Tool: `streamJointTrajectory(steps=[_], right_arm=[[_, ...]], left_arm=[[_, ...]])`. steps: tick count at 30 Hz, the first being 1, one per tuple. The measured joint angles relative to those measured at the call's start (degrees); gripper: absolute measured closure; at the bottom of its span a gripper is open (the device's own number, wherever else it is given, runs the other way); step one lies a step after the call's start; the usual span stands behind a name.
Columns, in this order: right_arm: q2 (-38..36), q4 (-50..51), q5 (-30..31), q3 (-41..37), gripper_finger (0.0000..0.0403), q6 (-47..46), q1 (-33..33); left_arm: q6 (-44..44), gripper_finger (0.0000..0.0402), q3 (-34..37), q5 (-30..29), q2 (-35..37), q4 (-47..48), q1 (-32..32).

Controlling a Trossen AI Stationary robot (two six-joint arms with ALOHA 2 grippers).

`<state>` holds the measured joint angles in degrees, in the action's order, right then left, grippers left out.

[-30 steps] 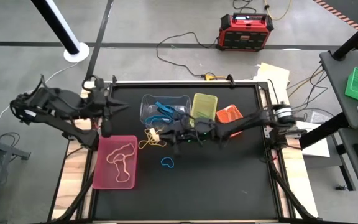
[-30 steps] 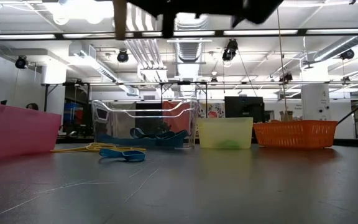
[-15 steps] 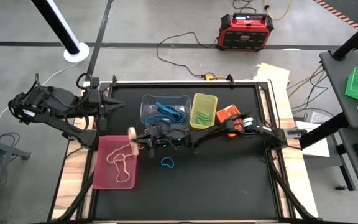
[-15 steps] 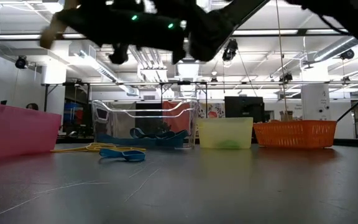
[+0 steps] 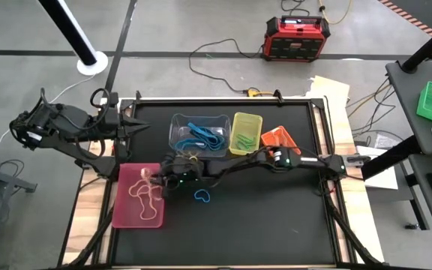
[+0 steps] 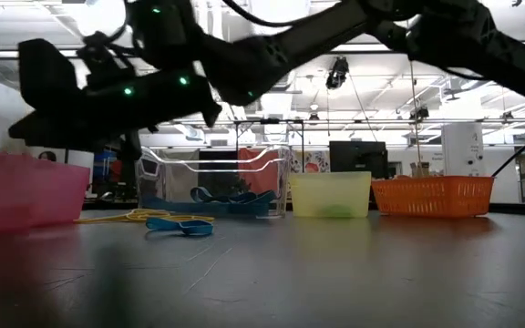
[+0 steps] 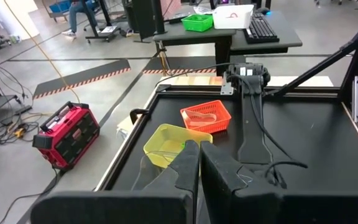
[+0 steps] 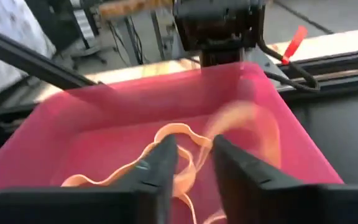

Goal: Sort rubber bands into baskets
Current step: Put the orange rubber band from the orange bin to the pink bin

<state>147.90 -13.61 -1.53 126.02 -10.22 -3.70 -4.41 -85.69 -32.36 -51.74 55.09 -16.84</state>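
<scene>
Right gripper (image 5: pixel 158 180) sits over the 3 o'clock edge of the pink tray (image 5: pixel 126 214), arm stretched across the table (image 5: pixel 276 217) from the right. Right wrist view: fingers (image 8: pixel 160 163) a narrow gap apart with a tan band (image 8: pixel 229 121) blurred just beyond the tips; can't tell if it's pinched or loose. Tan rubber bands (image 5: pixel 145 191) lie in the tray. Left gripper (image 5: pixel 135 124) waits at the table's 10 o'clock corner, fingers (image 7: pixel 185 165) nearly together, nothing between them. Clear tub (image 5: pixel 177 122) holds blue bands (image 5: pixel 199 135); yellow-green bin (image 5: pixel 246 118) at its 3 o'clock has green bands (image 5: pixel 246 139); orange bin (image 5: pixel 282 136) beyond that. One blue band (image 5: pixel 202 196) loose on the table at 6 o'clock of the tub. Yellow bands (image 6: pixel 135 216) lie between tray and tub in the low view.
</scene>
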Motion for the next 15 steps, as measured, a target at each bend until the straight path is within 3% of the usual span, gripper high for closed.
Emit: streamJointTrajectory(steps=[4, 7, 11, 15], right_arm=[[1.61, 13.66, 0.00, 8.53, 0.0243, 2.69, 0.00], [-1.48, 24.61, 0.00, 7.73, 0.0201, 6.20, 0.00], [-9.01, 48.81, 3.00, 7.36, 0.0173, 10.33, 0.05], [-19.86, 72.58, 11.53, 6.06, 0.0168, 10.94, -0.61]], left_arm=[[0.42, 0.0402, 0.00, -0.02, -0.12, -0.02, 0.00], [0.36, 0.0402, 0.00, -0.02, -0.25, -0.04, 0.00], [0.27, 0.0402, 0.00, -0.02, -0.23, -0.04, 0.00], [0.42, 0.0402, 0.00, -0.02, -0.19, -0.04, 0.00]])
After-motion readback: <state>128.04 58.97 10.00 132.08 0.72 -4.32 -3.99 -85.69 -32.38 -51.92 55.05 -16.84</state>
